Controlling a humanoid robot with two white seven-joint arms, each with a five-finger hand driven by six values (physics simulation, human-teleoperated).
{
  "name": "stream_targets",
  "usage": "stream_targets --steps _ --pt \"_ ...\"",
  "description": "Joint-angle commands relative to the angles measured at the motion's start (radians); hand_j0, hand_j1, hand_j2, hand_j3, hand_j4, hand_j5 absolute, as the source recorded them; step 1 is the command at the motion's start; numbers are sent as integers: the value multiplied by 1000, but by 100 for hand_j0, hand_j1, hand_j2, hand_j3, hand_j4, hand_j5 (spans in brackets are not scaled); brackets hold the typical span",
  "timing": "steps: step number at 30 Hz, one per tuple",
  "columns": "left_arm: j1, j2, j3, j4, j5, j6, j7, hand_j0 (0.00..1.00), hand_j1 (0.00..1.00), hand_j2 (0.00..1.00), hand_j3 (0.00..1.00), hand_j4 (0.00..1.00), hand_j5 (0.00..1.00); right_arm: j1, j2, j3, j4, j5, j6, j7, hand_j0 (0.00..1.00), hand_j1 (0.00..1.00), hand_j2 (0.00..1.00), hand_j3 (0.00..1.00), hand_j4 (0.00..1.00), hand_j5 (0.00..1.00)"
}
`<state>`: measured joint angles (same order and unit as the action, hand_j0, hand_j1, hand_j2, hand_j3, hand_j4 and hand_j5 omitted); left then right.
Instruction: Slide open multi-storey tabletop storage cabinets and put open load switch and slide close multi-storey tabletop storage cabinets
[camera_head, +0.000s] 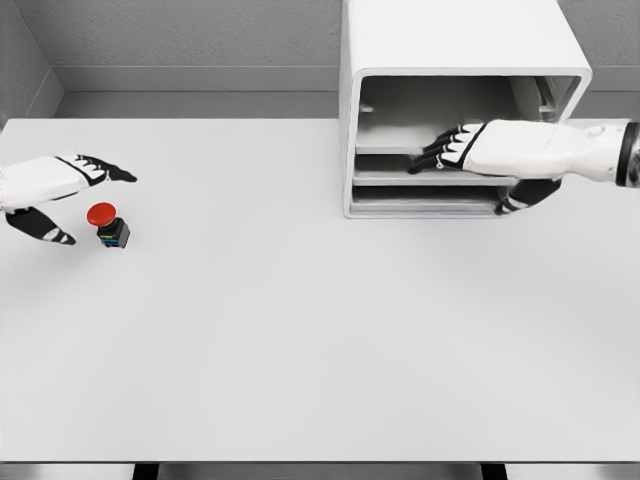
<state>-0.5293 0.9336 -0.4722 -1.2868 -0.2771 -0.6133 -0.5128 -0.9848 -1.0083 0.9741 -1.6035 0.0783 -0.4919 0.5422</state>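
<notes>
on the white table (300, 330), left hand (60, 195) spread beside the switch (108, 225), holding nothing.

My arms: smooth white shells, rounded forearm casings. Right forearm has a dark ring band near the picture edge. Left robot hand (62, 190) and right robot hand (462, 150): white backs, black fingers with thin white segment markings at the joints. Thumbs black too.

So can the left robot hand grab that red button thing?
Probably yes. The left robot hand is open right beside the switch, thumb and fingers on either side of it, and nothing else lies between them on the table.
</notes>
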Motion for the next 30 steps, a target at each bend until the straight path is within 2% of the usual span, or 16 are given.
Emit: stream_targets --steps 1,7,12,14,18,28,30 --pt "0 -16 -6 18 -11 2 0 100 100 100 100 100 100 -3 13 1 -4 -5 41 69 100 100 100 100 100 100" --pt "-5 -38 -6 20 -14 2 0 100 100 100 100 100 100 -26 39 15 1 -9 119 69 100 100 100 100 100 100" --pt "-31 -48 -29 72 -44 2 0 100 100 100 100 100 100 -38 62 15 14 -11 205 69 100 100 100 100 100 100" --pt "-31 -48 -37 72 -45 2 2 100 100 100 100 100 100 -38 93 17 74 -11 210 69 100 100 100 100 100 100" --pt "-31 -75 -52 75 -39 2 2 100 100 100 100 100 100 -38 112 17 112 -12 225 69 100 100 100 100 100 100" --pt "-31 -76 -51 110 -42 2 4 100 100 100 100 100 100 -40 120 14 185 -55 220 69 100 100 100 100 100 100" --pt "-37 -87 -52 121 -44 2 4 100 100 100 100 100 100 -43 142 14 215 -55 220 69 100 100 100 100 100 100"
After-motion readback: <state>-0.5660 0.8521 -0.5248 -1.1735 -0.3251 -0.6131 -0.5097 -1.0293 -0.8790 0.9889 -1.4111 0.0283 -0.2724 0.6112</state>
